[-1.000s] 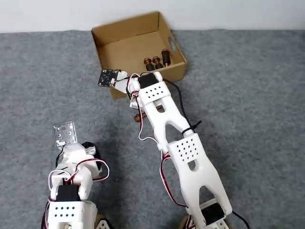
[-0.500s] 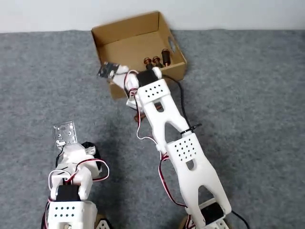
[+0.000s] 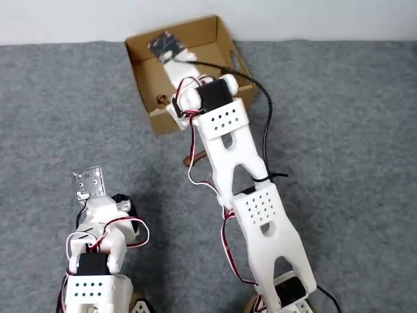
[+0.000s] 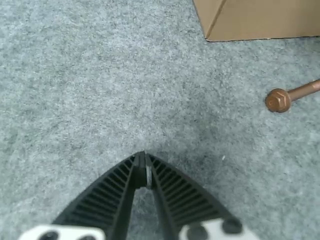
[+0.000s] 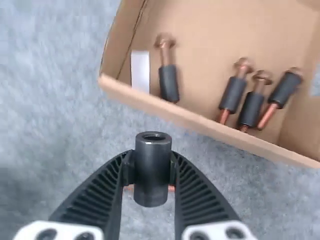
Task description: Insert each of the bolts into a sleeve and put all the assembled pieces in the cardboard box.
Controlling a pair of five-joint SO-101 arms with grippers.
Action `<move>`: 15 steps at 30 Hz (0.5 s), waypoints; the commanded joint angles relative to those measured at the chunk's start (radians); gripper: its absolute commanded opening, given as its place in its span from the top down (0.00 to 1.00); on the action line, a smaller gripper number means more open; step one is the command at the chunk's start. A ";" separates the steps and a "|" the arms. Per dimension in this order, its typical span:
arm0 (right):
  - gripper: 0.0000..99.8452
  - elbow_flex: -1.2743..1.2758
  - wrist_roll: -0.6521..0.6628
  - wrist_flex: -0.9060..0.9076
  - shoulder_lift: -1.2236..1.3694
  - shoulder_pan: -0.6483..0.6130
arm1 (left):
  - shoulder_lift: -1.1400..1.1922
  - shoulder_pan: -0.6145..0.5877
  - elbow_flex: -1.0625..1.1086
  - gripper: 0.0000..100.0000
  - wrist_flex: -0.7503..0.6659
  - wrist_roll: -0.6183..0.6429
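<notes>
My right gripper [image 5: 151, 161] is shut on a black sleeve [image 5: 151, 172], held upright just outside the near wall of the cardboard box [image 5: 200, 125]. Several bolts with sleeves on them lie inside the box: one [image 5: 167, 75] next to a white strip, three more [image 5: 252, 102] side by side. In the high view the right arm [image 3: 221, 124] reaches over the box's [image 3: 140, 72] front edge. A bare copper bolt [image 3: 195, 158] lies on the carpet under that arm, also seen as bolt [image 4: 280, 99]. My left gripper [image 4: 141, 162] is shut and holds nothing, low over bare carpet.
Grey carpet [image 3: 339, 130] covers the whole table, with open room left and right of the arms. The left arm [image 3: 98, 228] sits at the lower left. A corner of the box [image 4: 250, 20] lies beyond the left gripper.
The right arm's gripper has risen and is still at the box's front wall. The left arm has not moved.
</notes>
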 commanded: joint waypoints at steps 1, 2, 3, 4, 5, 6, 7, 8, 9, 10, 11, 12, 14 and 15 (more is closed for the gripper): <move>0.99 0.057 -0.135 0.047 -0.188 0.025 | -0.003 -0.005 -0.002 1.00 -0.029 0.008; 0.99 0.114 -0.180 0.047 -0.236 0.028 | -0.003 -0.005 -0.002 1.00 -0.029 0.008; 0.99 0.183 -0.221 0.047 -0.286 0.033 | -0.003 -0.005 -0.002 1.00 -0.029 0.008; 0.99 0.258 -0.261 0.047 -0.341 0.039 | -0.003 -0.005 -0.002 1.00 -0.029 0.008; 0.99 0.338 -0.298 0.045 -0.398 0.044 | -0.003 -0.005 -0.002 1.00 -0.029 0.008; 0.99 0.419 -0.336 0.045 -0.453 0.045 | -0.003 -0.005 -0.002 1.00 -0.029 0.008; 0.99 0.497 -0.374 0.045 -0.509 0.048 | -0.003 -0.005 -0.002 1.00 -0.029 0.008; 0.99 0.575 -0.416 0.044 -0.565 0.054 | -0.003 -0.005 -0.002 1.00 -0.029 0.008; 0.99 0.649 -0.454 0.044 -0.621 0.059 | -0.003 -0.005 -0.002 1.00 -0.029 0.008; 0.99 0.718 -0.488 0.044 -0.673 0.062 | -0.003 -0.005 -0.002 1.00 -0.029 0.008; 0.99 0.786 -0.517 0.044 -0.722 0.064 | -0.003 -0.005 -0.002 1.00 -0.029 0.008; 0.99 0.845 -0.543 0.044 -0.769 0.077 | -0.003 -0.005 -0.002 1.00 -0.029 0.008; 0.99 0.956 -0.586 0.044 -0.857 0.097 | -0.003 -0.005 -0.002 1.00 -0.029 0.008; 0.99 1.007 -0.601 0.044 -0.895 0.104 | -0.003 -0.003 -0.002 1.00 -0.029 0.008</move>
